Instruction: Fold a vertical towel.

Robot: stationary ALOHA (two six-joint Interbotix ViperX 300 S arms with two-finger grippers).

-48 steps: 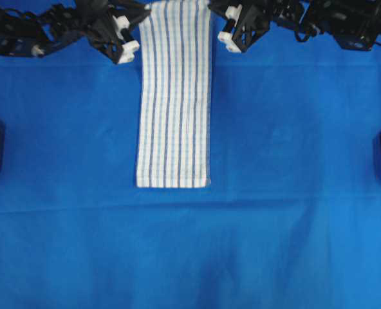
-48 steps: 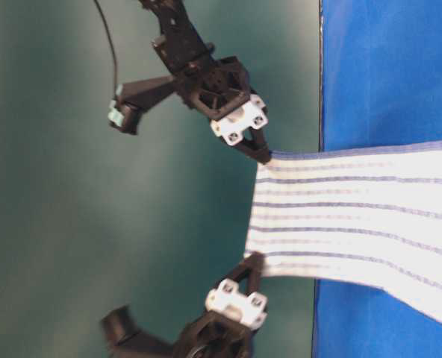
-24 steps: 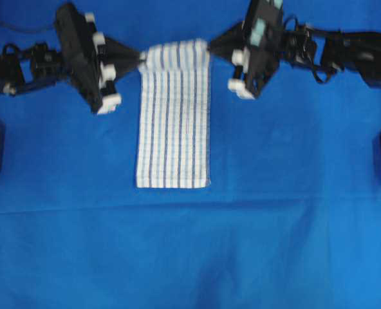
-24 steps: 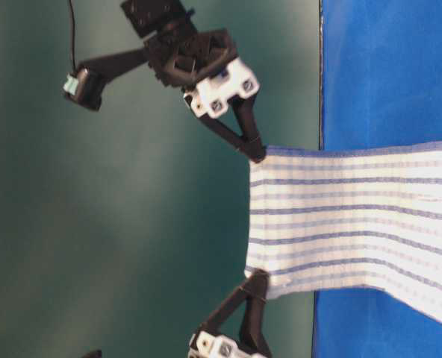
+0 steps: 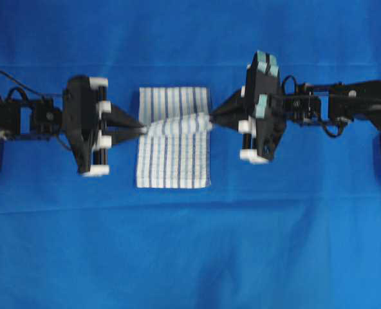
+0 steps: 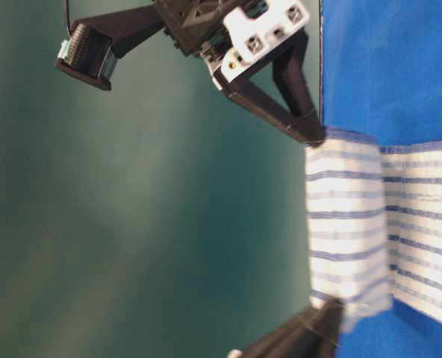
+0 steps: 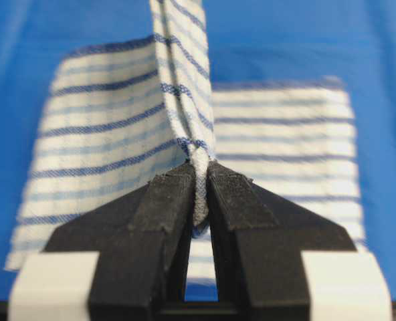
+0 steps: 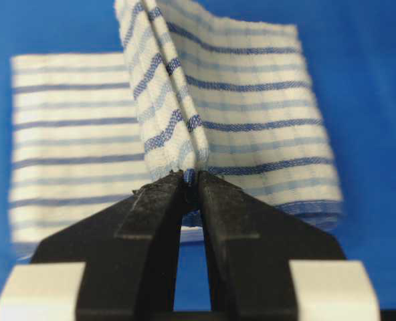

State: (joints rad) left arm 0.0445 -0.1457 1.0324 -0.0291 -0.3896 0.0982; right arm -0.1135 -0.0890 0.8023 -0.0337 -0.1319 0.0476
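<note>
Overhead: towel (image 5: 174, 154) lies mid blue cloth (image 5: 190, 251), left gripper (image 5: 141, 129) and right gripper (image 5: 211, 120) pinching its raised edge from either side; table-level: that edge hangs lifted between the fingers; left wrist: jaws clamped on towel corner; right wrist: jaws clamped likewise.

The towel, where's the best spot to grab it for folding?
By the two corners of its short end, one from each side. The towel is narrow and limp, so the left gripper and right gripper, each pinching a corner, keep that edge straight.
</note>
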